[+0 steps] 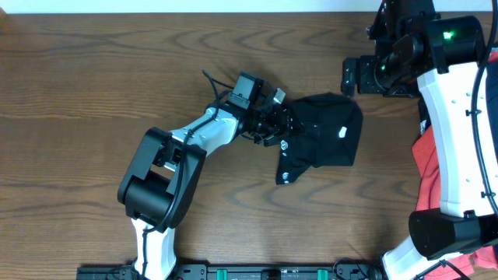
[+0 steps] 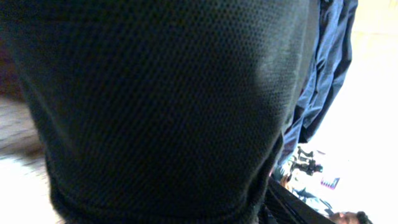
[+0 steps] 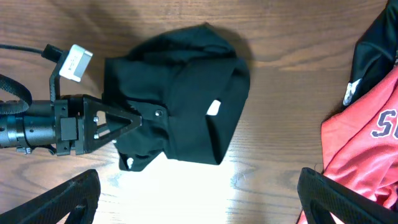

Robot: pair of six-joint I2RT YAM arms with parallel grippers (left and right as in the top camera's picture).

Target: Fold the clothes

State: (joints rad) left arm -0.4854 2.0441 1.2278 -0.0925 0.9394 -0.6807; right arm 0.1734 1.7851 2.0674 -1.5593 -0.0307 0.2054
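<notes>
Touching black shirt (image 1: 327,128) left edge: left gripper (image 1: 283,124), can't tell if fingers are clamped. Right gripper (image 3: 199,183) spread wide, empty. Red garment (image 3: 360,143) at right.

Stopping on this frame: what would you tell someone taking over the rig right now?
Left gripper: touching the black shirt at its edge, can't tell if clamped.
Right gripper: open, empty, above the table.
The black shirt lies bunched mid-table, not neatly folded.
A coral-red garment and a black garment wait at the table's right side.
To do: finish this fold, then the others.
</notes>
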